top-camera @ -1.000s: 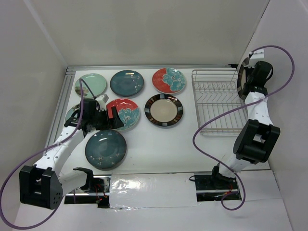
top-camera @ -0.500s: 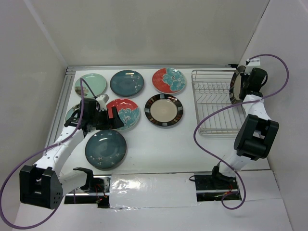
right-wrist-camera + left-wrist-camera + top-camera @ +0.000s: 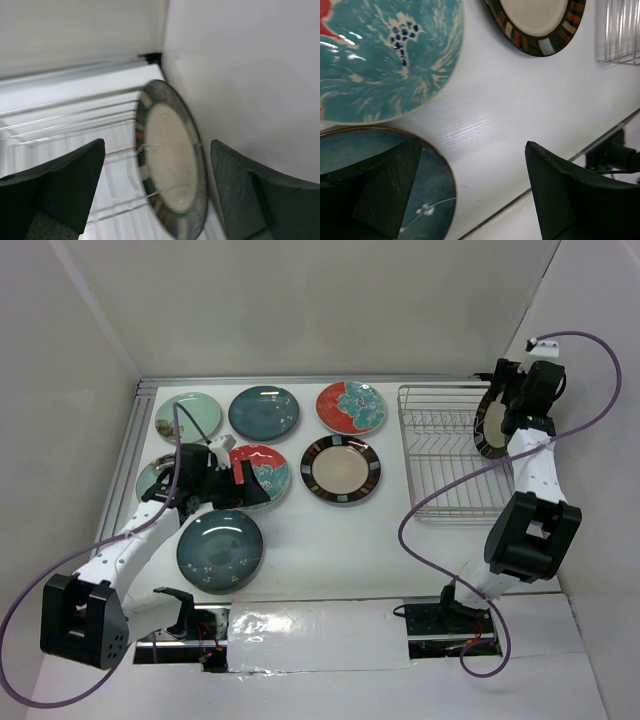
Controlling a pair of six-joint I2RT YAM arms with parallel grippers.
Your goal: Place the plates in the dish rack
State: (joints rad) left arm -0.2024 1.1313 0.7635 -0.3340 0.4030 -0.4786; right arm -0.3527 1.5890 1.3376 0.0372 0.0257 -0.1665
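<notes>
Several plates lie flat on the white table: a pale mint one point(image 3: 188, 417), a dark teal one point(image 3: 264, 413), a red one with a teal flower point(image 3: 351, 407), a cream one with a striped rim point(image 3: 341, 469) and a dark teal one point(image 3: 219, 550). My left gripper point(image 3: 258, 488) hovers open over a second red flower plate point(image 3: 385, 60), with the near teal plate point(image 3: 437, 200) under its left finger. In the dish rack point(image 3: 445, 455) a cream striped plate point(image 3: 172, 160) stands on edge at the right end. My right gripper point(image 3: 157, 145) is open around it, and neither finger touches it.
Another mint plate point(image 3: 150, 478) shows partly behind my left arm. White walls close in the table at the back and right, with the rack's right end close to the wall. A metal rail point(image 3: 130, 455) runs along the table's left edge.
My right gripper has opened and let go of the striped plate, which now stands in the rack. My left gripper has shifted slightly right over the red flower plate.
</notes>
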